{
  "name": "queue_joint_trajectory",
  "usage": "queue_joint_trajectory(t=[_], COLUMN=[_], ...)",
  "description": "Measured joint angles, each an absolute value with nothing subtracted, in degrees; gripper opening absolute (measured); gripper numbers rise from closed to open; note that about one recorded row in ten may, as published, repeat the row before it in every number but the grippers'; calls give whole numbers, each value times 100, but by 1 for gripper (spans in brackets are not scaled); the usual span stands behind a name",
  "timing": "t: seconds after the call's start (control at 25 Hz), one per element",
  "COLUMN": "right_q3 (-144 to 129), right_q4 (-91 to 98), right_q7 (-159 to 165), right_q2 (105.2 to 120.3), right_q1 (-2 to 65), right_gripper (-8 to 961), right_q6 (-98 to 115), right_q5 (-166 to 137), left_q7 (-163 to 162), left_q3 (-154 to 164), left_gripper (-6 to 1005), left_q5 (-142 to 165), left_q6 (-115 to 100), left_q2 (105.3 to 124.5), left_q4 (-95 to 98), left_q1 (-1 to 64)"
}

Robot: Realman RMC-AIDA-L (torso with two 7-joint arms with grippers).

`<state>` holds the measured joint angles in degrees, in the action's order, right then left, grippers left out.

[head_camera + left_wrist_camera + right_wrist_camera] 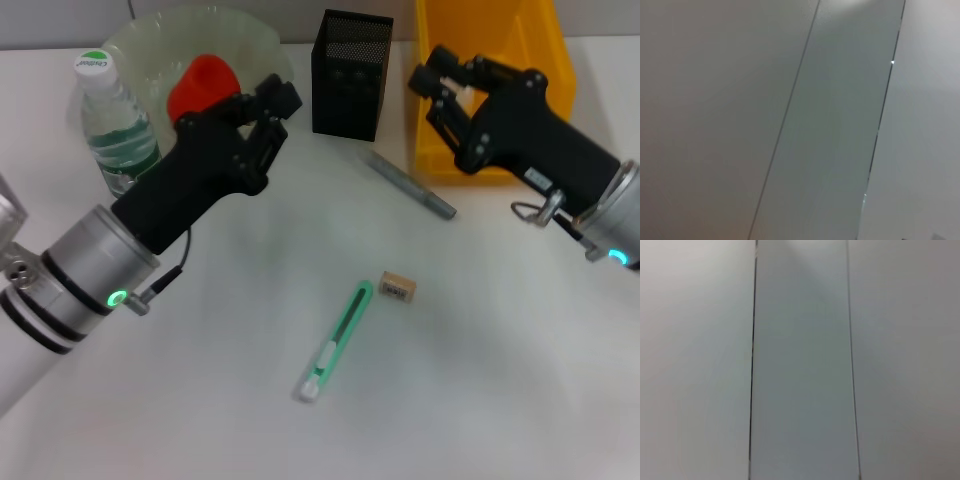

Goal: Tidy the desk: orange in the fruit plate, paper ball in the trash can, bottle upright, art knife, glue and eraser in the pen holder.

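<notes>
The orange (200,84) is sitting in the pale-green fruit plate (150,45); the bottle (112,125) is standing upright beside it. The green art knife (335,341) and tan eraser (397,287) are lying on the desk, the grey glue stick (410,184) before the black mesh pen holder (351,73) and yellow trash can (500,50).

This looks like an office desk. The flat white surface (480,400) holds desk things: a black wire-mesh square pen cup (350,75) at 12 o'clock, a grey pen-shaped stick (410,185) just below it, a green and white slide-out art knife (335,342) near the middle, and a tiny tan eraser block (398,288) just beside the knife. A bright yellow plastic bin (490,50) stands at 1 o'clock. Behind the surface are plain pale grey wall panels (800,360) with thin dark seams.
</notes>
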<state>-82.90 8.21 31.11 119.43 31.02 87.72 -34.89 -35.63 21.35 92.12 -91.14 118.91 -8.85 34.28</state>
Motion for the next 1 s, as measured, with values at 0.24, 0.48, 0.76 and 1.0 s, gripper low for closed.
queue_joint_trajectory(t=[0.24, 0.48, 0.76, 1.0], right_q3=[-8285, -8221, -6998, -6469], right_q4=[1403, 2252, 3629, 4157], right_q7=[4522, 6468, 8745, 9497], right_q2=[11715, 11161, 10675, 10733], right_q1=[3083, 3148, 3908, 4990], right_gripper=[274, 469, 652, 649], right_q6=[8774, 8709, 9362, 9916], right_q5=[-3587, -4489, -7900, -10527], left_q7=[-3864, -4742, -5630, -5947], left_q3=[2304, 2912, 4049, 4526], left_gripper=[180, 511, 666, 869], left_q5=[9212, 9210, 9213, 9254], left_q6=[-9372, -9428, -9553, -9917], left_q2=[11880, 11847, 11682, 11222], left_q4=[-438, 562, 1994, 2192], left_q1=[3129, 2771, 2066, 1786])
